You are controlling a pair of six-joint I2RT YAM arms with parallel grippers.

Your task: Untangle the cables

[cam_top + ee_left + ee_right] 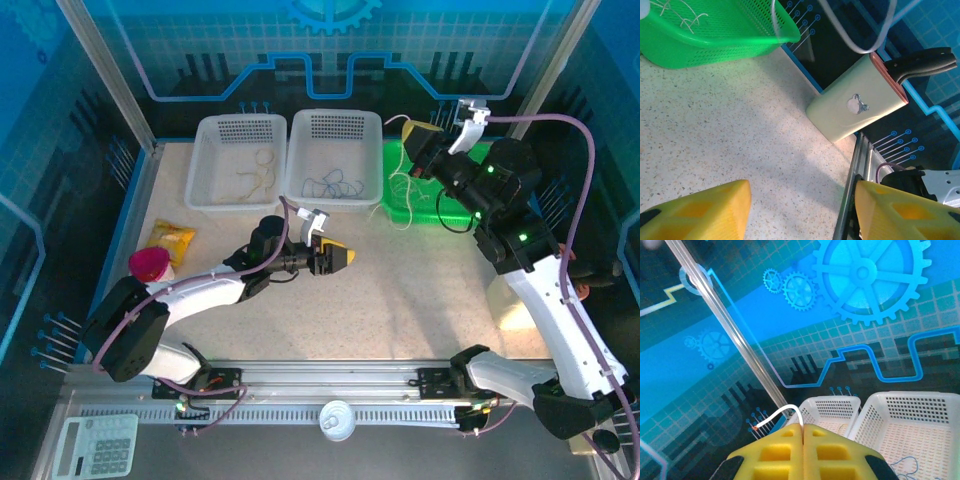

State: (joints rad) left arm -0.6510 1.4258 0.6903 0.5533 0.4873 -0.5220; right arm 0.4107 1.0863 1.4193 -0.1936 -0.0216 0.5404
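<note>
Top external, strands: we are seeing thin, curly yellowish cables (pixel 255 180) lying in the left white perforated basket (pixel 245 130), blue cables (pixel 335 185) in the middle white basket (pixel 335 125), and white cables (pixel 408 192) looping in the green mesh basket (pixel 715 45).
Right arm: reaching high over that green basket; the right gripper (pixel 803 440) is pressing its blocky yellow pads together, pinching a white cable (pixel 777 414).
Left arm: stretching low over the speckled table (pixel 400 290); the left gripper (pixel 800 210) is holding its fingers wide apart, gripping nothing.

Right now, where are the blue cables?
In the top external view, the blue cables lie inside the middle white basket at the far edge of the table, between the left white basket and the green basket.
</note>
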